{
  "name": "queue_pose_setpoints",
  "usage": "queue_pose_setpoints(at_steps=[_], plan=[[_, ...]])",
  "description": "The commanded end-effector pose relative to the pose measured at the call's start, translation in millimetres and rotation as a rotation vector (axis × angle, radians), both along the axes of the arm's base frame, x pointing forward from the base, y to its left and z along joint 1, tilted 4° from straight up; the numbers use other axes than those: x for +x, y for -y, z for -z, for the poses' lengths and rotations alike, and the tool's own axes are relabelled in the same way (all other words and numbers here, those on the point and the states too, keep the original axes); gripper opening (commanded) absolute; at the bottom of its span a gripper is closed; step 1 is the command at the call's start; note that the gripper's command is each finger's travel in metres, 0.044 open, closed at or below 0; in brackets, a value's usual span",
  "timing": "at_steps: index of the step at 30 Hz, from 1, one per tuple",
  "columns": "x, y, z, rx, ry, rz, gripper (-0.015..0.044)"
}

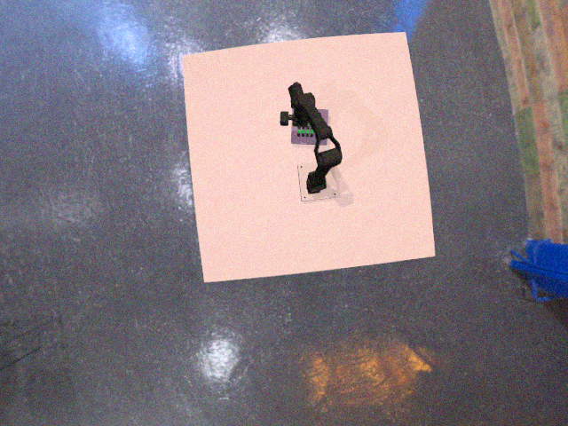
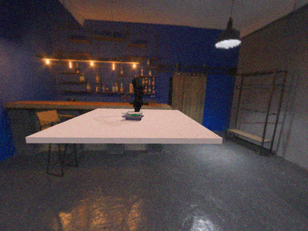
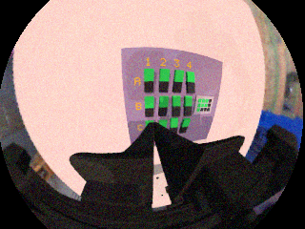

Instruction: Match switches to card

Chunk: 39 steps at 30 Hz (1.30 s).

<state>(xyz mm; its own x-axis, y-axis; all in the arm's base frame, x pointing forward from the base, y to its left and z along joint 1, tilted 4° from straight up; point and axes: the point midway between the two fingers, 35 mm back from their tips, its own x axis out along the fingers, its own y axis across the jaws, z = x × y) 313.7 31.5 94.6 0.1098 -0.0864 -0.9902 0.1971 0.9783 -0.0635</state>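
Observation:
The purple switch panel [image 1: 323, 115] [image 2: 133, 118] [image 3: 133, 59] has rows A, B, C and columns 1 to 4. Each visible switch has a green far half and a dark near half. Raised ends are hard to tell. The small card [image 3: 205, 105] is right of row B; its squares are green and dark, too small to read surely. My gripper [image 3: 152, 125] [image 2: 137, 110] is shut and empty, with its tips above the panel, overlapping row C near columns 1 and 2 in the wrist view. They hide part of row C.
The pale table [image 1: 256, 220] [image 2: 159, 129] carries the panel and the arm's base plate [image 1: 303, 190], nearer the arm than the panel. In the top view the arm covers much of the panel.

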Motion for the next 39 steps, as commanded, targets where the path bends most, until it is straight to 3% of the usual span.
queue_pose_setpoints(at_steps=[1,9,16,39], plan=[[-2.1,-2.1,-27.0,0.007,0.016,0.003,0.0000],[-11.1,42.3,-29.5,0.004,0.015,0.003,0.0000],[-7.7,44.9,3.4,-0.001,0.039,0.001,0.0000],[-4.7,47.1,28.8,-0.002,0.041,0.001,0.0000]])
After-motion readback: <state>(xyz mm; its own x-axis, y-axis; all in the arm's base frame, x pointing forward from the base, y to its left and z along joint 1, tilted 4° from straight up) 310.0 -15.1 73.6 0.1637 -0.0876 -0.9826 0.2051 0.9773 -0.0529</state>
